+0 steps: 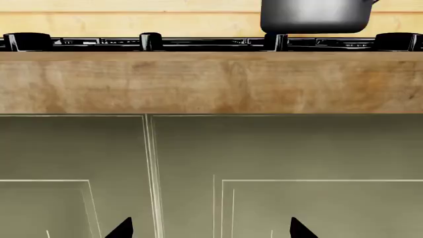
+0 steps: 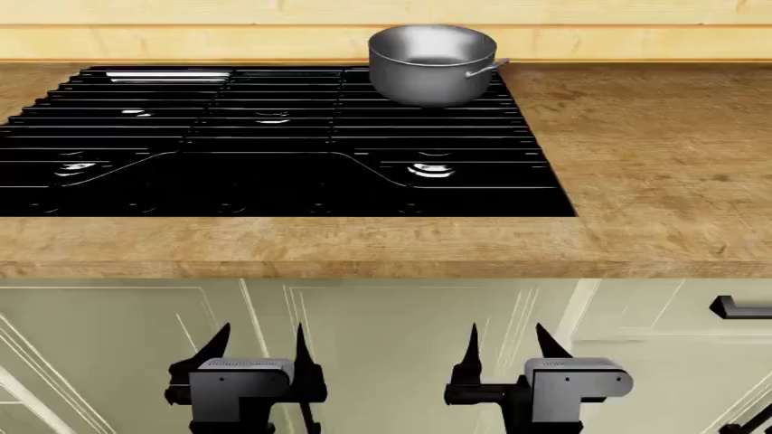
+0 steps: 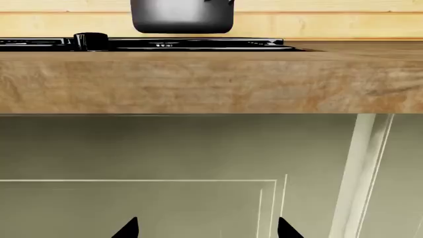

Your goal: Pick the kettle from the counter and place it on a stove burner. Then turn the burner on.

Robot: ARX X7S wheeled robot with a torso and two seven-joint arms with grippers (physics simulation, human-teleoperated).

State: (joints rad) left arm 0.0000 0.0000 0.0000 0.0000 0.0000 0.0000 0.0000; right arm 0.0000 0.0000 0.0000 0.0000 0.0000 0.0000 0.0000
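From the head we look forward and down over the counter [image 2: 652,163] and cooktop [image 2: 277,136]. Both wrist cameras sit low, facing the counter's front edge level-on — close to the cabinet doors [image 1: 264,148]. All three share the pot [image 2: 431,63].

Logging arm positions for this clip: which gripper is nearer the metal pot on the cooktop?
Right. The right gripper hangs below the counter edge, almost under the metal pot; the left gripper hangs equally low but farther to the pot's left.
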